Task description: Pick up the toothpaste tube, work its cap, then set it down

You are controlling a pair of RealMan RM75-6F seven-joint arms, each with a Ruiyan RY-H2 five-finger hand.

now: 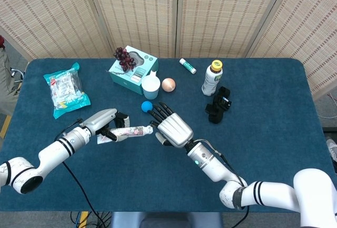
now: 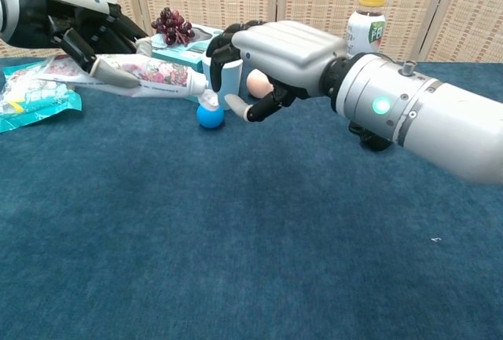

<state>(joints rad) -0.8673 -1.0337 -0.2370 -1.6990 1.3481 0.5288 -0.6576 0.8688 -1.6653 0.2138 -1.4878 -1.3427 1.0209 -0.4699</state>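
Observation:
My left hand grips the toothpaste tube around its middle and holds it above the blue table. In the chest view the same left hand carries the flowered tube sloping down to the right, ending in the white cap. My right hand is just right of the cap. Its fingers arch over the cap and its thumb sits a little to the cap's right. I see no grip on the cap.
A blue ball lies just behind the cap. Further back stand a white cup, a copper ball, a teal box with grapes, a bottle and a black object. A snack bag lies far left.

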